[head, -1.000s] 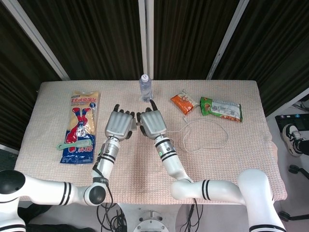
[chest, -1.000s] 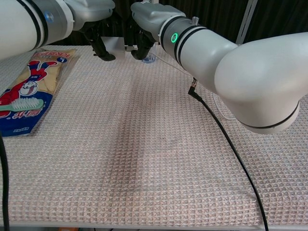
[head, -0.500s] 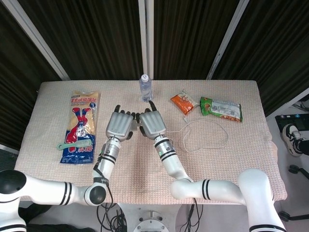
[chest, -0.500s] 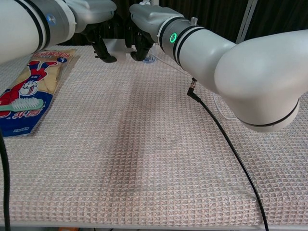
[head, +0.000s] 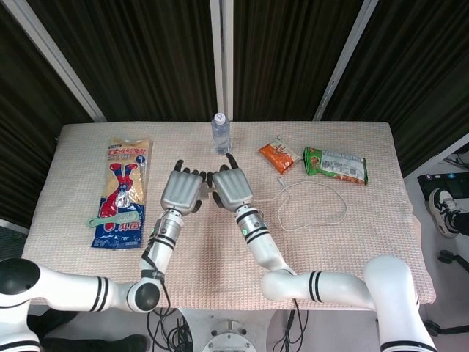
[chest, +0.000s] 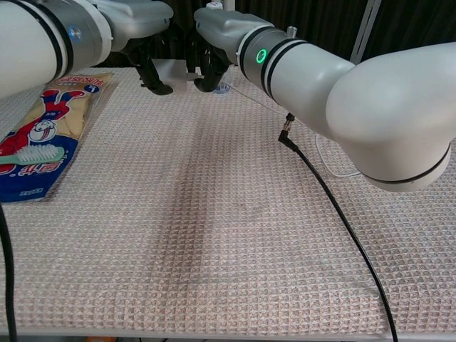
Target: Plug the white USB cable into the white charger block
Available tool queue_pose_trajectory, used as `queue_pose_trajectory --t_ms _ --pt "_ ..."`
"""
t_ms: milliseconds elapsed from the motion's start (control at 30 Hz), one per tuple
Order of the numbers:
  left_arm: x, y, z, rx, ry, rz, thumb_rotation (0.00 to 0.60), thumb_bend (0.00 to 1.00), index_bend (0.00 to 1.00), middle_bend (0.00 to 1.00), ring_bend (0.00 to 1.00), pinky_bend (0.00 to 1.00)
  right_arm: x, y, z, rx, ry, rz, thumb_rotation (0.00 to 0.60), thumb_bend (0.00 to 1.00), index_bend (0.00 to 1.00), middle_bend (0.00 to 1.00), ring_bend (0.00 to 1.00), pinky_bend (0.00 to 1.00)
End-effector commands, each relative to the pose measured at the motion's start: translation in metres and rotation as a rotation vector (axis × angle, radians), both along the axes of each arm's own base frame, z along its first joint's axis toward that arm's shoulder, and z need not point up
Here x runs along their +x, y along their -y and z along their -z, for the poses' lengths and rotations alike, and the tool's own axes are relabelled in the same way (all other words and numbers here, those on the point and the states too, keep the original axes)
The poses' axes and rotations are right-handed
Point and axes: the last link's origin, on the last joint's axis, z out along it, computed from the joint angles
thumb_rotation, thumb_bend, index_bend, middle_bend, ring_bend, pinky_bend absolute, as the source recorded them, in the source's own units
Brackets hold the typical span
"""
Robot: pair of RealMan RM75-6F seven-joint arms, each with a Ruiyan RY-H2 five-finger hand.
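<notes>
White charger block [chest: 169, 69]: pale boxy shape, upper centre of the chest view, between your two hands and hemmed by dark fingers on both sides. Only its flat front face shows; the port cannot be made out. In the head view the hands partly hide it.

White USB cable [head: 316, 209]: thin white line lying in an open loop on the cloth, right of centre in the head view. One end runs up-left toward the right hand; the plug end is hidden there.

Left hand [head: 182, 189]: fingers curled down at the block's left side; appears to grip it. Right hand [head: 231, 186]: fingers curled at the block's right side, cable leading into it; whether it holds the plug, cannot tell.

Water bottle [head: 220, 133] upright just behind the hands. Orange snack packet [head: 277, 156] and green snack packet [head: 335, 165] upper right. Toothbrush pack [head: 122, 191] at left, with a green toothbrush [head: 111, 216] on it.
</notes>
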Motion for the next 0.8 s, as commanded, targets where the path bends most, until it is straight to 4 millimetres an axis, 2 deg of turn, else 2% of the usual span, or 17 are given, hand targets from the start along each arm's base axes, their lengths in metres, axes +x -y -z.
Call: queue_pose_trajectory --t_ms 33,100,267,467,633,800 --pt "-0.002 0.0 -0.001 0.0 0.005 -0.004 0.596 0.24 0.45 0.51 0.32 0.14 -0.003 0.0 -0.002 -0.002 -0.001 0.003 0.6 0.14 0.27 0.42 0.22 0.0" --pt "-0.004 -0.001 -0.001 0.002 0.008 -0.009 0.596 0.24 0.45 0.51 0.32 0.14 -0.006 0.0 -0.005 -0.006 0.001 0.009 0.6 0.09 0.19 0.39 0.19 0.0" --pt "-0.012 -0.001 -0.002 0.001 0.028 -0.023 0.597 0.24 0.45 0.51 0.32 0.14 -0.018 -0.002 -0.016 -0.021 -0.004 0.015 0.6 0.07 0.09 0.32 0.15 0.0" --pt "-0.039 -0.001 0.005 -0.02 0.046 -0.049 0.598 0.24 0.45 0.47 0.29 0.14 -0.053 -0.008 -0.051 -0.054 -0.038 0.03 0.6 0.07 0.07 0.3 0.14 0.0" --pt "-0.072 -0.004 0.024 -0.061 0.05 -0.098 0.6 0.24 0.41 0.41 0.22 0.11 -0.086 -0.018 -0.088 -0.09 -0.051 0.04 0.6 0.07 0.05 0.29 0.13 0.0" --pt "-0.09 -0.005 0.045 -0.112 0.029 -0.133 0.6 0.24 0.37 0.38 0.2 0.08 -0.112 -0.027 -0.116 -0.115 -0.018 0.061 0.6 0.07 0.05 0.29 0.13 0.0"
